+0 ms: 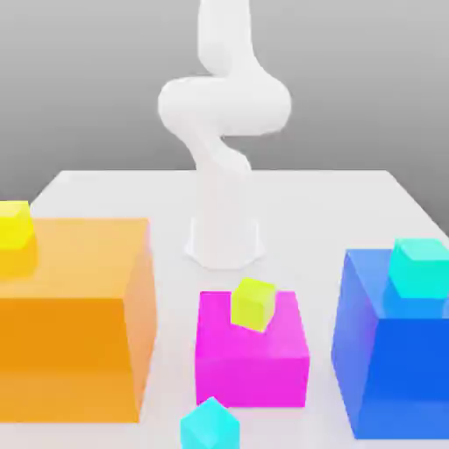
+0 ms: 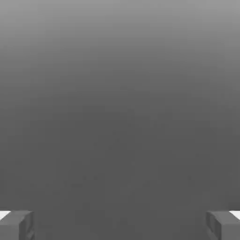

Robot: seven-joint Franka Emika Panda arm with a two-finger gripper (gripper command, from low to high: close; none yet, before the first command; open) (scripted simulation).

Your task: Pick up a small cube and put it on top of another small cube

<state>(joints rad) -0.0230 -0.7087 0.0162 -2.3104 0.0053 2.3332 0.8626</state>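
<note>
A white robot arm (image 1: 224, 131) rises from its base at the middle of a pale table (image 1: 333, 202), its upper links curling out of the top of the exterior view. In the hand view the gripper (image 2: 120, 225) shows its two grey fingertips (image 2: 16, 225) at the far edges of the picture, set wide apart with nothing between them — the claw is fully spread and has hold of nothing, facing a plain grey background. The small cyan cube (image 1: 210, 425) lies on the table at the front edge of the exterior view, just before the magenta block (image 1: 253, 355) and a little to its left as that view shows it. The small turquoise cube (image 1: 419, 268) sits on top of the big blue block (image 1: 390, 359) at the exterior view's right, well apart from the cyan one. A small yellow-green cube (image 1: 253, 304) rests tilted on the top of the magenta block. At the exterior view's left a large orange block (image 1: 74, 320) carries a small yellow cube (image 1: 15, 224) near its far left corner — half cut by the picture's edge.
</note>
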